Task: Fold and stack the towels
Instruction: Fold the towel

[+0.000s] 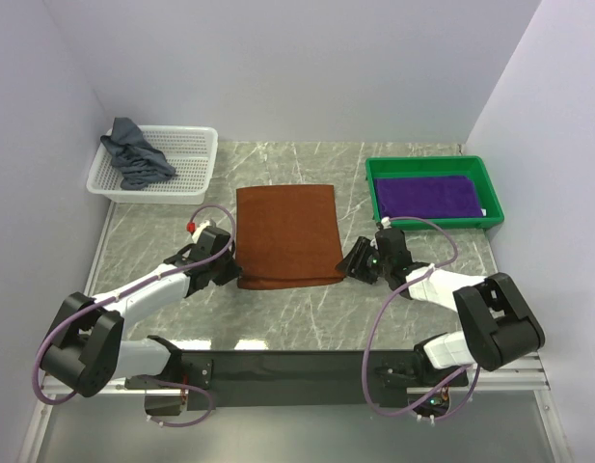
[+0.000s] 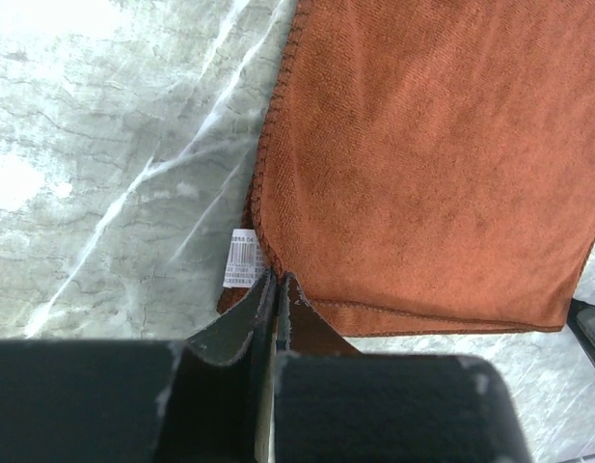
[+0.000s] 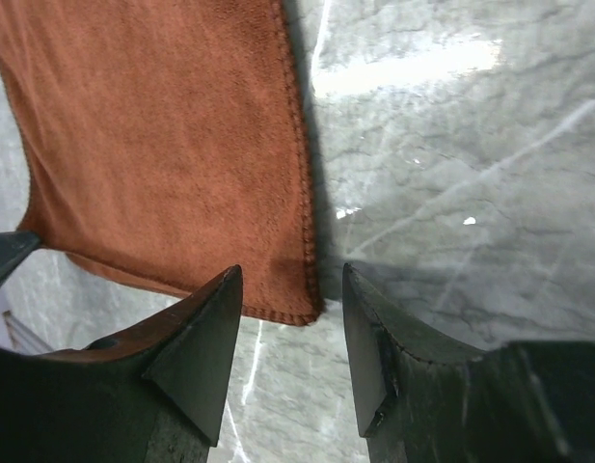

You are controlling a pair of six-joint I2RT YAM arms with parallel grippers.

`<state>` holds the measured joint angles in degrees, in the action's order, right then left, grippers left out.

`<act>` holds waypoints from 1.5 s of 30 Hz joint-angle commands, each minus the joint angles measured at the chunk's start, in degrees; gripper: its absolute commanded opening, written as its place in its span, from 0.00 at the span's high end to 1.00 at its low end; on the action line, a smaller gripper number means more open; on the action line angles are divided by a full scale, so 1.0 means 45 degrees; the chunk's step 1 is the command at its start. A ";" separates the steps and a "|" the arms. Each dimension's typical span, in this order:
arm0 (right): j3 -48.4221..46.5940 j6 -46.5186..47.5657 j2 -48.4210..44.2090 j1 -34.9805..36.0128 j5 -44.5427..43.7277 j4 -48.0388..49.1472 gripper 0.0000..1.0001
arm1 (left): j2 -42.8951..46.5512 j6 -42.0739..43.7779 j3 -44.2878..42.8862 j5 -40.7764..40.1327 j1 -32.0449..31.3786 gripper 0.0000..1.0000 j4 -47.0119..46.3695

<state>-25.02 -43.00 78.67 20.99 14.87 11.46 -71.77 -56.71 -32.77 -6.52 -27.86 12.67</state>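
A rust-brown towel [image 1: 287,234] lies flat in the middle of the table, folded into a rectangle. My left gripper [image 1: 231,273] sits at its near left corner; in the left wrist view the left gripper [image 2: 278,277] is shut, pinching the hem of the rust-brown towel [image 2: 422,164] beside a white label [image 2: 242,258]. My right gripper [image 1: 352,262] is at the near right corner. There the right gripper [image 3: 290,280] stands open, with the corner of the rust-brown towel [image 3: 162,145] lying on the table between its fingertips. A purple towel [image 1: 427,196] lies folded in the tray. A grey-blue towel [image 1: 135,154] is crumpled in the basket.
The green tray [image 1: 432,163] stands at the back right and the white mesh basket [image 1: 186,154] at the back left. Grey marble tabletop [image 1: 307,313] shows in front of the towel. White walls close in the back and both sides.
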 commanded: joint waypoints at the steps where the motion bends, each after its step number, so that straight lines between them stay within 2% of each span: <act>1: 0.0246 -0.0345 0.0368 -0.0036 0.0385 0.0460 0.48 | 0.0167 -0.0113 -0.0100 0.0219 -0.0021 0.96 -0.0373; 5: 0.0227 -0.0366 0.0447 -0.0056 0.0464 0.0480 0.51 | 0.0128 -0.0074 -0.0158 0.0220 -0.0021 0.96 -0.0393; 11: 0.0071 -0.0190 0.0310 -0.0056 0.0212 0.0110 0.62 | 0.0206 -0.0015 -0.0314 0.0102 -0.0021 0.96 -0.0237; 14: -0.0007 -0.0014 0.0193 -0.0056 0.0035 -0.0125 0.71 | 0.0226 -0.0016 -0.0295 0.0063 -0.0020 0.96 -0.0237; 18: -0.0144 0.0103 0.0095 -0.0075 -0.0063 -0.0282 0.90 | 0.0187 0.0043 -0.0373 0.0063 -0.0020 0.97 -0.0237; 22: -0.0650 0.0395 0.0115 -0.0056 -0.0043 -0.0671 0.99 | 0.0070 0.0335 -0.0723 -0.0208 -0.0021 0.99 0.0055; 28: -0.1626 0.0903 -0.0373 -0.0056 -0.0375 -0.1862 1.00 | 0.0361 0.0531 -0.1876 -0.0757 -0.0021 0.99 0.1304; 33: -0.1785 0.1158 -0.1367 -0.0056 -0.0532 -0.2781 1.00 | 0.1629 0.0376 -0.2171 -0.0836 -0.0040 0.99 0.2204; 38: -0.1083 0.1119 -0.1663 -0.0036 -0.0278 -0.2608 1.00 | 0.2764 -0.0190 -0.0399 0.0061 -0.0040 0.99 0.1621; 45: -0.0067 0.0748 -0.0590 -0.0036 -0.0102 -0.1435 1.00 | 0.2161 -0.0932 0.1598 0.0922 -0.0059 0.99 -0.0118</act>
<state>-26.63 -39.18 74.30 20.97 14.70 1.96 -61.19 -58.72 -27.59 -4.56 -27.90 16.51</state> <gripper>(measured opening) 0.010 0.046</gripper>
